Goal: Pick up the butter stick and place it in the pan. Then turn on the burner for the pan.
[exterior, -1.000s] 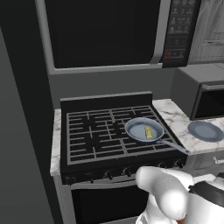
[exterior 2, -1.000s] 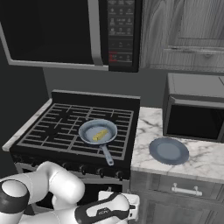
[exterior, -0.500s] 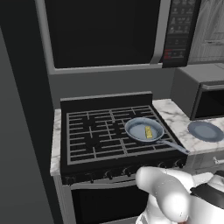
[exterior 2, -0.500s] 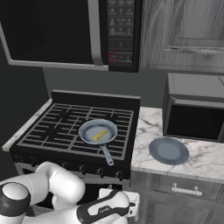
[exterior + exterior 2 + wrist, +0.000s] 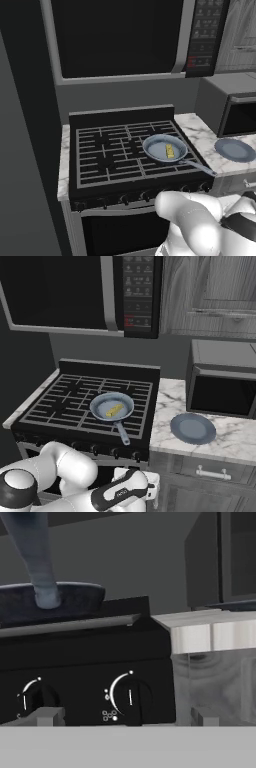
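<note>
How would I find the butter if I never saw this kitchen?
Look at the black stove under the microwave. A round grey-blue pan with a long handle sits on its front right grate, and the butter lies inside it. It is a small yellow block, the only yellow thing here; the nearby plate on the counter holds nothing.

A small yellow butter stick (image 5: 170,150) lies flat inside the grey-blue pan (image 5: 159,144), right of frame centre, handle pointing lower right.

The pan (image 5: 164,149) is sitting on the stove (image 5: 107,150) mid-frame; a plate (image 5: 234,149) is lying on the counter (image 5: 200,135) at right.
</note>
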